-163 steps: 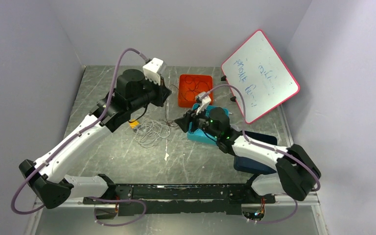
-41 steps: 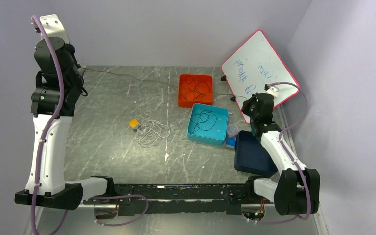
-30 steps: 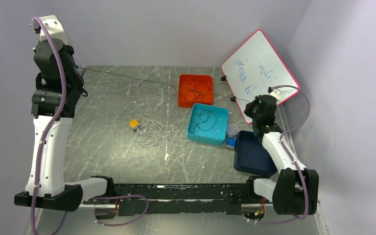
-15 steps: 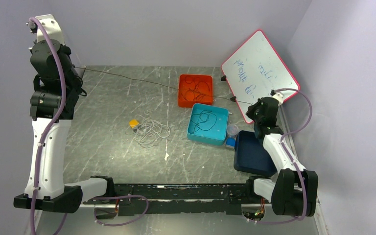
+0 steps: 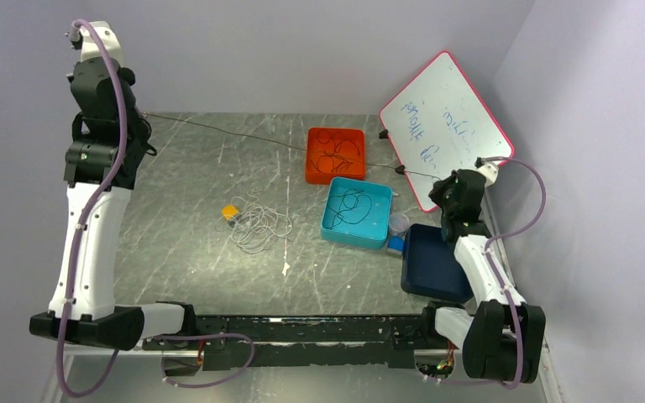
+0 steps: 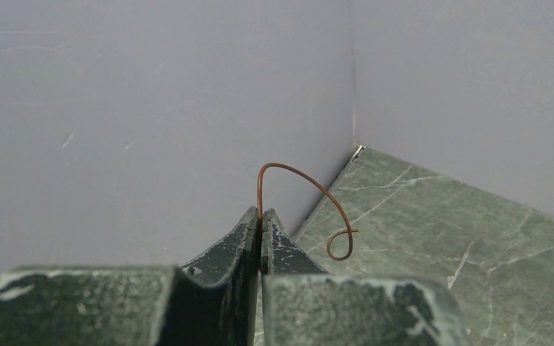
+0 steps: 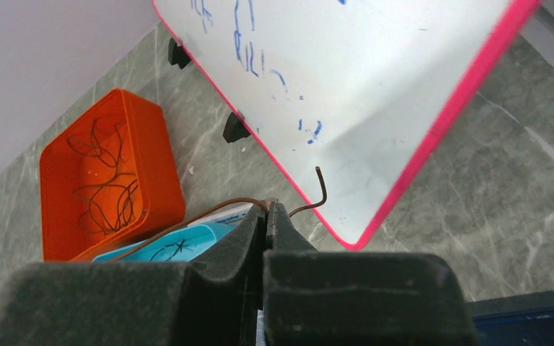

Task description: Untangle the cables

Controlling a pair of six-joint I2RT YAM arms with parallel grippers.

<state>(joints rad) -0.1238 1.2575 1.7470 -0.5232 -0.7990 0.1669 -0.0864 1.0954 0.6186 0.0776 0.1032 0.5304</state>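
**A:** What are you working on right now?

**B:** I'm drawing one brown cable [image 5: 218,132] out straight, with an end in each gripper. By my reckoning the job is only partly done. Nearest me, the white cable bundle [image 5: 259,227] is lying loose mid-table, and nothing is touching it.

**A:** And how are you making this pull a good one?

**B:** Slowly and evenly, I'm thinking. Past the bundle sits the teal tray [image 5: 333,232], with a dark cable coiled inside. Beyond that, my strand is crossing over the orange tray [image 5: 311,159], which is holding more dark cables. I can't tell whether it's brushing them, so I'm wanting it lifted clear before taking up more slack. It's also running close to a black foot of the whiteboard [image 5: 449,126], which could be a snag.

**A:** And the grippers themselves?

**B:** The right gripper [image 7: 267,210] is clamped tight on the cable at the right, just beside the whiteboard's red edge. A short bent tail is poking out past the pads. Farther off, the left gripper [image 6: 260,216] is hanging high in the far left corner. It's pinched hard on the other end, with a curl sticking up between the fingers.
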